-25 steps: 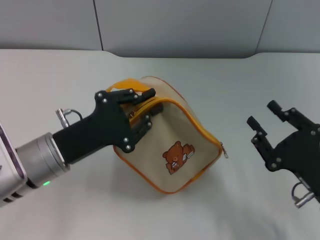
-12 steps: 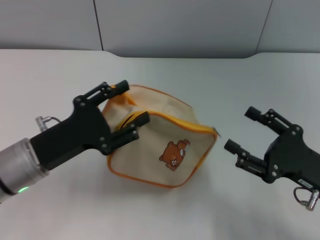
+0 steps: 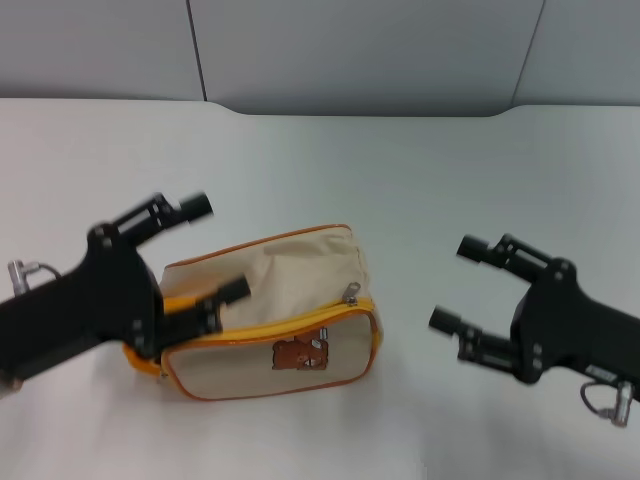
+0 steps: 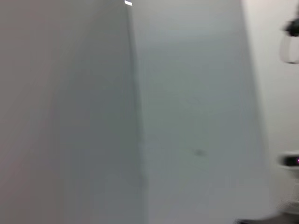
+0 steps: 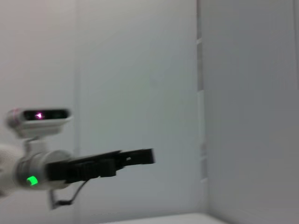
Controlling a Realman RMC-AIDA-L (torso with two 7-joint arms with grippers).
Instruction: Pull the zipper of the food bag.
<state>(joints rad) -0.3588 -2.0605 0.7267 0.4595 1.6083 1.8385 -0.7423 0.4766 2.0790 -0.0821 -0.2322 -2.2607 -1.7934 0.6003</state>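
The cream food bag (image 3: pixel 262 290) with orange piping lies on its side on the white table (image 3: pixel 420 180), its brown bear print (image 3: pixel 300 352) facing the front. The orange zipper band (image 3: pixel 260 336) runs along its front upper edge, with a small silver pull tab (image 3: pixel 351 292) near the right end. My left gripper (image 3: pixel 215 248) is open at the bag's left end, with one finger (image 3: pixel 228 293) over the fabric and the other clear of it. My right gripper (image 3: pixel 454 283) is open and empty, a short gap right of the bag.
Grey wall panels (image 3: pixel 360 50) stand behind the table's far edge. The right wrist view shows my left arm (image 5: pixel 93 168) against the wall. The left wrist view shows mostly blurred wall, with parts of my right arm at the right edge.
The bag has dropped from a tilted, lifted pose to lie flat on the table. My left gripper has opened and pulled back left. My right gripper has moved left toward the bag.
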